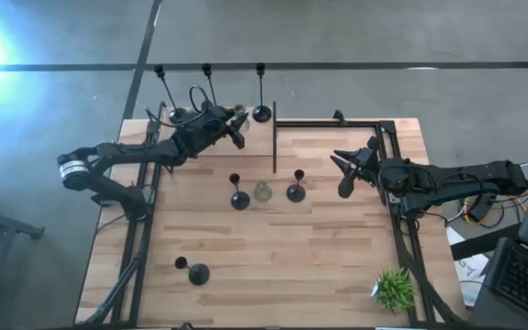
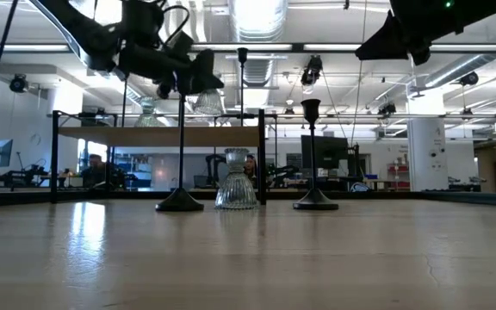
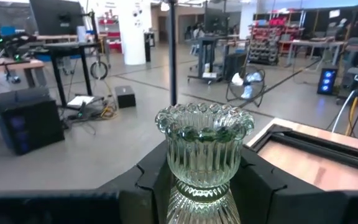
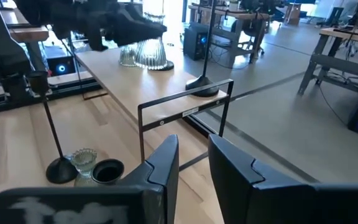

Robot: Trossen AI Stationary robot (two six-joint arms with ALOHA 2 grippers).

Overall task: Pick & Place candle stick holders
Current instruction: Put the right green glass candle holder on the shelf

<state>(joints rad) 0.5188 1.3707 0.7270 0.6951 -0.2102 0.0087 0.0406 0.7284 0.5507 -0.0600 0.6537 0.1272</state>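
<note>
We are holding a pale-green glass candle holder [image 3: 204, 146] in our left gripper [image 1: 234, 128], raised over the bench's [image 1: 337, 266] far edge. Our right gripper [image 1: 345, 171], fingers narrowly apart and holding nothing, is hovering near the bench's right side.

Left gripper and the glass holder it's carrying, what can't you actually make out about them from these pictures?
- Base of the glass holder: left wrist view, cut off by the bottom edge and flanked by the left gripper.
- Its height above the table: high view looks straight down, the arm covers it.
- What lies under it: low view, the holder hangs up against bright room clutter.
- Right gripper: empty, but its distance from the tall black holder is unclear.
</note>
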